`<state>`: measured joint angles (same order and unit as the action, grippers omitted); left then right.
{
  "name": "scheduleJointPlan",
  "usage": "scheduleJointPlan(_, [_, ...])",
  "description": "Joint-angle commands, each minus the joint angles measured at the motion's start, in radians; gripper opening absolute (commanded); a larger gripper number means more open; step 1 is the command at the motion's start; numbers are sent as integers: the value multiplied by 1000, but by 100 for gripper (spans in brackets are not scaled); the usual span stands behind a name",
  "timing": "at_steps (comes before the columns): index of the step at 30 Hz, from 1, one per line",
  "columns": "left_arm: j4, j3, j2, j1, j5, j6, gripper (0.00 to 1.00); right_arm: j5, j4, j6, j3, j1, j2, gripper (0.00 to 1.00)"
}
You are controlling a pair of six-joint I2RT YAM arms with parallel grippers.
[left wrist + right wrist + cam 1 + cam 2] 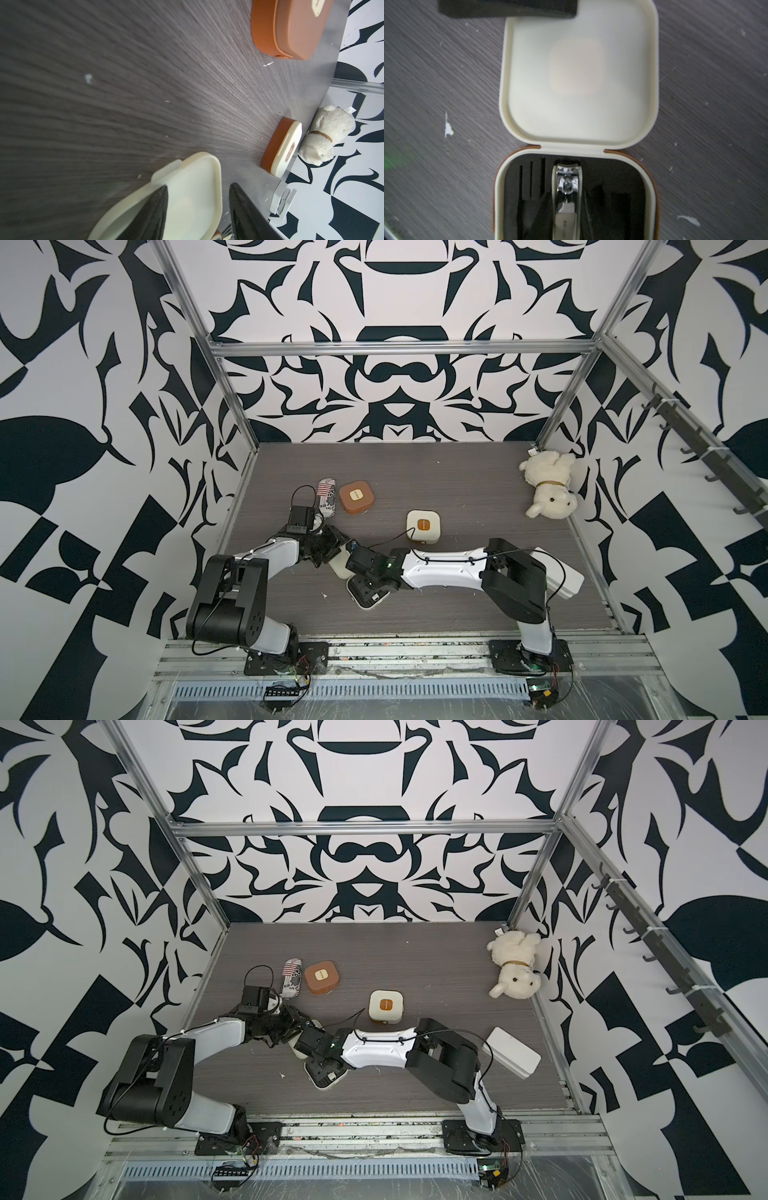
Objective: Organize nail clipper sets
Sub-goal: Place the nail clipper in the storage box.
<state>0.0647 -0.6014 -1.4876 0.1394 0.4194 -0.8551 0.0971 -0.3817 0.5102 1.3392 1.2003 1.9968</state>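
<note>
An open cream case [370,600] lies near the middle front, showing its black insert [612,187]. Its lid [193,193] stands between my left gripper's [199,187] fingers, which are half open. My right gripper [569,190] hangs over the insert, shut on a silver nail clipper [566,182] that points toward the hinge. Its dark fingers barely show against the insert. A closed brown case [357,497] lies at the back left. A closed cream case [423,526] with a brown base sits just behind my right forearm. Both closed cases show in both top views.
A crushed red-and-white can [326,497] lies left of the brown case, next to my left wrist. A white plush dog [548,485] lies in the back right corner. A white box [513,1052] rests at the right, by my right elbow. Metal frame posts edge the table.
</note>
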Motion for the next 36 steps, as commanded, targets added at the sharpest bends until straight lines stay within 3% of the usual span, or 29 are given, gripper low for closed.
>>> scheduleJointPlan(1, [126, 29, -68, -31, -172, 40, 52, -58, -298, -4, -4, 17, 49, 4])
scheduleJointPlan(14, [137, 6, -68, -36, -156, 45, 52, -127, -313, 14, 29, 16, 133, 5])
scheduleJointPlan(21, [134, 15, -57, -37, -146, 47, 52, -76, -315, 21, 85, 15, 100, 20])
scheduleJointPlan(36, [127, 20, -63, -34, -131, 52, 52, -38, -342, 22, 210, -16, 106, 39])
